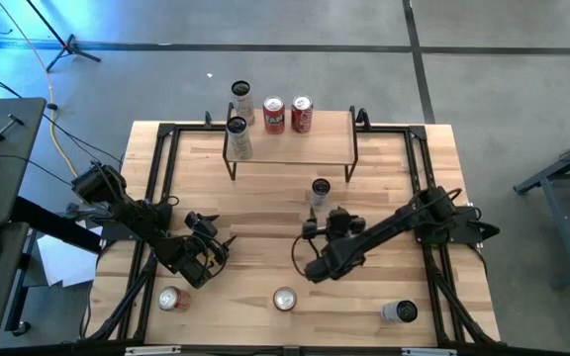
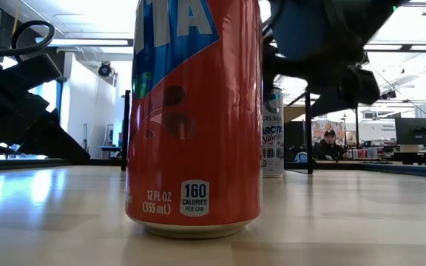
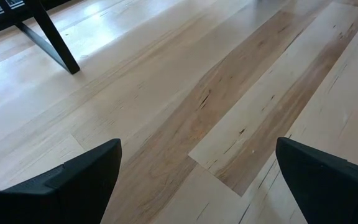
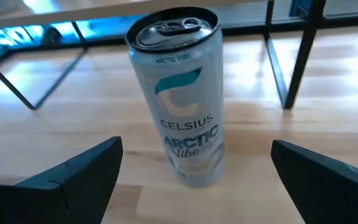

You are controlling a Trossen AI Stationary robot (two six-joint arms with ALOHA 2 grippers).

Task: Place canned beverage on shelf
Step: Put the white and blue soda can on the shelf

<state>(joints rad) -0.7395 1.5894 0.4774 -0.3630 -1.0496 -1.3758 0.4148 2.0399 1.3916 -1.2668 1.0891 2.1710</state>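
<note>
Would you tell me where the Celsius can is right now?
In the high view the Celsius can stands upright on the table just in front of the shelf, right of centre, directly ahead of the open right gripper.

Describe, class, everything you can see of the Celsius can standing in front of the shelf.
The Celsius can is a tall, slim metal can, pale silver-white with a teal swoosh and dark "Arctic Vibe" lettering. Its silver top with pull tab looks unopened. It stands upright on the wooden table, just in front of the shelf, touching only the tabletop. The right gripper faces it with fingers open, not yet around it.
</note>
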